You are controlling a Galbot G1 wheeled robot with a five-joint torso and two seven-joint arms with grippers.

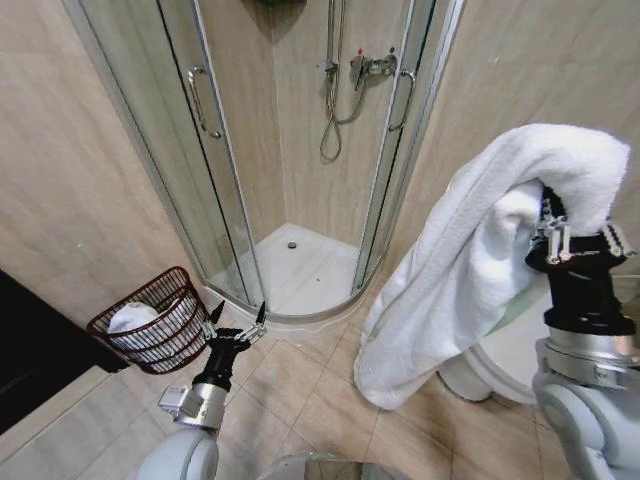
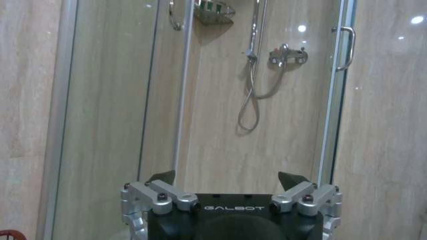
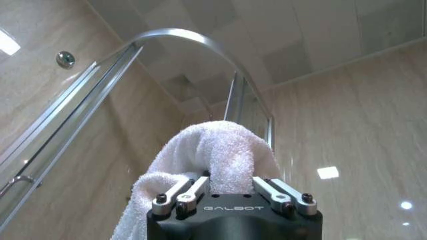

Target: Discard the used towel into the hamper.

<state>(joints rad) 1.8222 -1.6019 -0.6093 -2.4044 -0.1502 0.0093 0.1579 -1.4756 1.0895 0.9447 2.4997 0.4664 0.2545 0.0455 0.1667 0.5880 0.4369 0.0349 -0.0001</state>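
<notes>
A large white towel (image 1: 450,290) hangs from my right gripper (image 1: 548,208), which is raised high on the right and shut on a fold of it. In the right wrist view the towel (image 3: 213,145) bulges up between the fingers of the right gripper (image 3: 230,187). The hamper (image 1: 140,296), a reddish-brown wire basket, sits on the floor at the left against the wall, with something white inside. My left gripper (image 1: 240,318) is low, just right of the hamper, open and empty. It points at the shower in the left wrist view (image 2: 227,178).
A corner shower enclosure with glass doors (image 1: 230,180) and a white tray (image 1: 310,270) stands straight ahead. A white toilet (image 1: 510,355) is partly hidden behind the towel on the right. A dark doorway is at the left edge. The floor is tiled.
</notes>
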